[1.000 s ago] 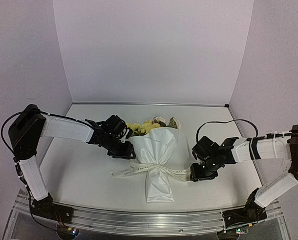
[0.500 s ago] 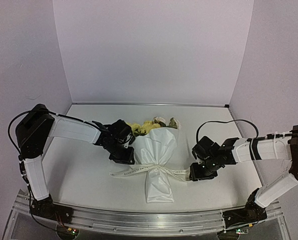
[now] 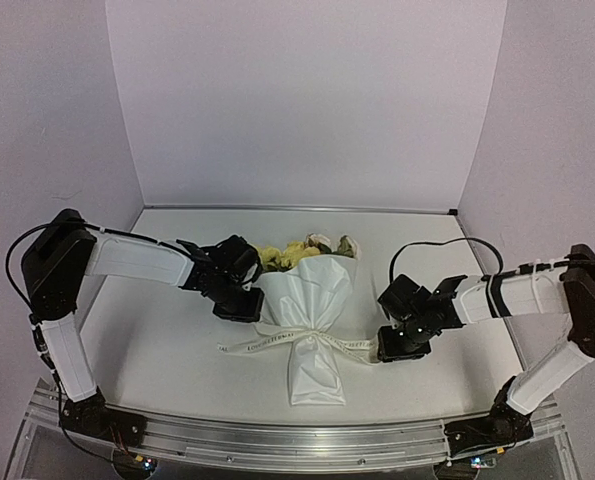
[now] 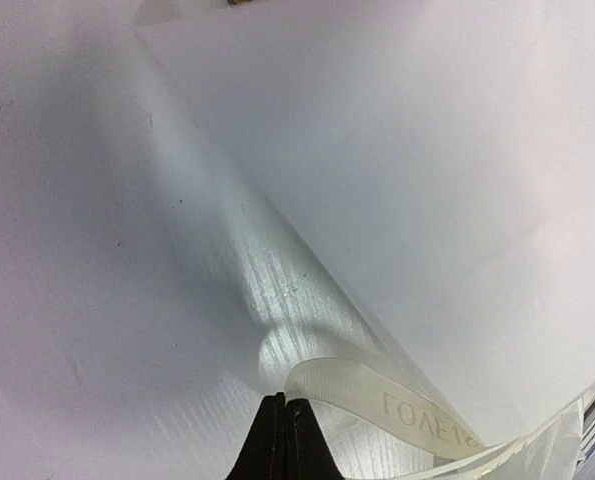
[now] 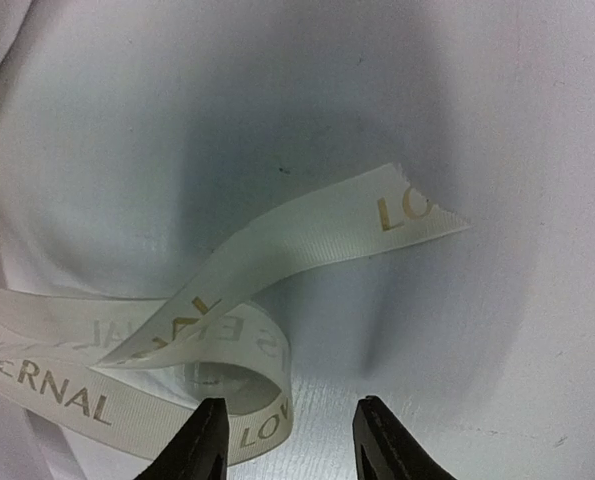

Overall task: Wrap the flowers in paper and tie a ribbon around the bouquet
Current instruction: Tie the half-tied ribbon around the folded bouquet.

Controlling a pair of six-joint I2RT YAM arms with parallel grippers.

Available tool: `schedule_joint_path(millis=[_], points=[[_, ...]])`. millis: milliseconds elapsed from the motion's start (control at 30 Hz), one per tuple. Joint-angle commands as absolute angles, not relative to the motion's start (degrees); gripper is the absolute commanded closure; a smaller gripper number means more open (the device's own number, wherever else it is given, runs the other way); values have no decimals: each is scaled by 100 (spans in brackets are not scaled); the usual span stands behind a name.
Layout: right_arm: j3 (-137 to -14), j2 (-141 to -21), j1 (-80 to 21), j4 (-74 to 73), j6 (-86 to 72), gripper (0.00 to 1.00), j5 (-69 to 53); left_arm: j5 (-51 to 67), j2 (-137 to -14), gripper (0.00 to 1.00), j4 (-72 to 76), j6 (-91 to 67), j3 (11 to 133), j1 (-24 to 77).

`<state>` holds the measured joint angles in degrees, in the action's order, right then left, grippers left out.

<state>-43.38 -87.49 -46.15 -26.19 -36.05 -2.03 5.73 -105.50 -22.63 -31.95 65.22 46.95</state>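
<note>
The bouquet lies mid-table: a white paper point(image 3: 312, 300) cone, with yellow and cream flowers point(image 3: 302, 250) at its far end. The lettered ribbon point(image 3: 317, 340) cinches its waist, and the ends trail out on both sides. My left gripper point(image 3: 245, 306) is at the cone's left edge. Its fingertips point(image 4: 277, 430) are shut, with the bend of a raised ribbon point(image 4: 397, 400) loop caught at their tips. My right gripper point(image 3: 392, 345) is open low over the right ribbon tail. A curl of ribbon point(image 5: 227, 385) lies beside its left finger point(image 5: 209, 445), and the cut end point(image 5: 417, 212) lies farther out.
The white tabletop point(image 3: 167, 350) is walled by pale lilac panels at the back and both sides. A metal rail point(image 3: 277, 440) with the arm bases runs along the near edge. The paper point(image 4: 427, 180) fills most of the left wrist view.
My left gripper has closed from open to shut, beside the cone's left edge at the ribbon. The right gripper has edged slightly left toward the ribbon tail and stays open.
</note>
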Motion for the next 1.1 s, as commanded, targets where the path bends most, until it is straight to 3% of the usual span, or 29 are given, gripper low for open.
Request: schedule_joint_path(millis=[0, 300, 1067], points=[[-4512, -8966, -4598, -2480, -3737, 61, 0, 249, -10046, 100, -2097, -3357, 6317, 4696], [-4544, -9004, -4611, -2460, -3850, 100, 162, 55, -9837, 100, -1946, -3514, 6044, 4696], [-4154, -8618, -4636, -3366, -4126, 100, 1593, -997, -9342, 100, -1940, -4114, 5034, 4540]])
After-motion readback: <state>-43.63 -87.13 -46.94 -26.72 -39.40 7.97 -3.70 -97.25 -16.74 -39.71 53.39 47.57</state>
